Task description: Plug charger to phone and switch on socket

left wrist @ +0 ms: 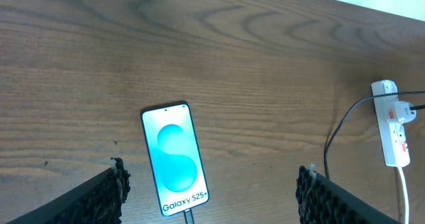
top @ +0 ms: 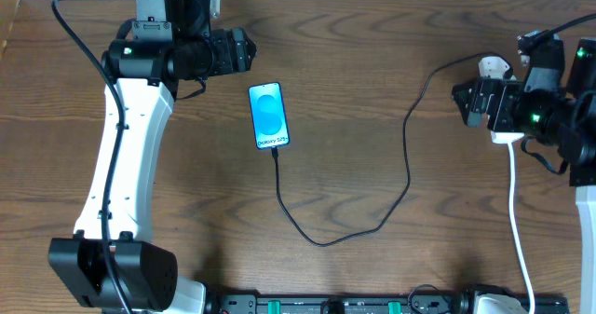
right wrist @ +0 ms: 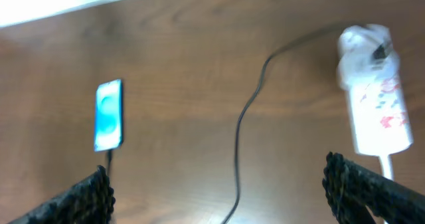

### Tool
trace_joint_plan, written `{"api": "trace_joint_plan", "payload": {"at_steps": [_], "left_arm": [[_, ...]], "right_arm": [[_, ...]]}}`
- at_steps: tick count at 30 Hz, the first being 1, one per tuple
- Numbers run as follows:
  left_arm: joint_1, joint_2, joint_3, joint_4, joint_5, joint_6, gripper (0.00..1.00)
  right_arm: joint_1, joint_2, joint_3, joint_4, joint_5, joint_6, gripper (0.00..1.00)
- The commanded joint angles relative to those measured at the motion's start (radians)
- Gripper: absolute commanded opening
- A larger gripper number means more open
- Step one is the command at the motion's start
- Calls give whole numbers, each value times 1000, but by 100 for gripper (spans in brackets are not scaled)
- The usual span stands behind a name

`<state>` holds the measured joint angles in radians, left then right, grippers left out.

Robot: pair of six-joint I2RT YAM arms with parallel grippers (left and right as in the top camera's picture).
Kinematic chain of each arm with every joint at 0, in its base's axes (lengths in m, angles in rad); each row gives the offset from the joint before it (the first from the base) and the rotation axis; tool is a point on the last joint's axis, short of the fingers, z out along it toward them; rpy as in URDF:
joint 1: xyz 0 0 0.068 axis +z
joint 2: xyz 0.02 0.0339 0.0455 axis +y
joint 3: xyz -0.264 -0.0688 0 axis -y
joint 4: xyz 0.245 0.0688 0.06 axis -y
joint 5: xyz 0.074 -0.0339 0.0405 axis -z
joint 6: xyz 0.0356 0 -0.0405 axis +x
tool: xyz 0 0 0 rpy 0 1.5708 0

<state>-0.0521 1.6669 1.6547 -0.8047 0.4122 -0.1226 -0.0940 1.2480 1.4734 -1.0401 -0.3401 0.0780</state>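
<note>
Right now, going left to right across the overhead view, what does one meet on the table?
left gripper → phone → charger → socket, partly hidden under the right arm.

Bright, even light on the overhead view: the wooden table (top: 372, 53) shows crisp grain, and shadows are faint and soft. The phone (top: 268, 116) screen glows, deeper blue at its centre. The left wrist view is sharp, with a pale overexposed strip at one o'clock. The right wrist view is smeared with blur. There the socket (right wrist: 375, 104) at two o'clock is hazy, and white glare sits at eleven o'clock.
</note>
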Motion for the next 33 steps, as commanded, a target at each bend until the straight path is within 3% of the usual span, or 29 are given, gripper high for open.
{"api": "trace_joint_plan", "payload": {"at_steps": [1,7,12,16,27,33], "left_arm": [[5,-1,2,-3,-6,14,82],[5,-1,2,-3,-6,14,82],[5,-1,2,-3,-6,14,82],[5,-1,2,-3,-6,14,82],[5,-1,2,-2,-6,14,82],[5,-1,2,-2,-6,14,82]], "right_arm": [[16,-30,-61,84,101,-13,99],[97,-219,-357,430,228,-13,99],[128,-470,-702,741,298,-13,99],[128,-688,-953,880,308,-12,99],[129,-1109,-1418,1080,311,12,99],[132,-1246,-1468,975,313,20,99]]}}
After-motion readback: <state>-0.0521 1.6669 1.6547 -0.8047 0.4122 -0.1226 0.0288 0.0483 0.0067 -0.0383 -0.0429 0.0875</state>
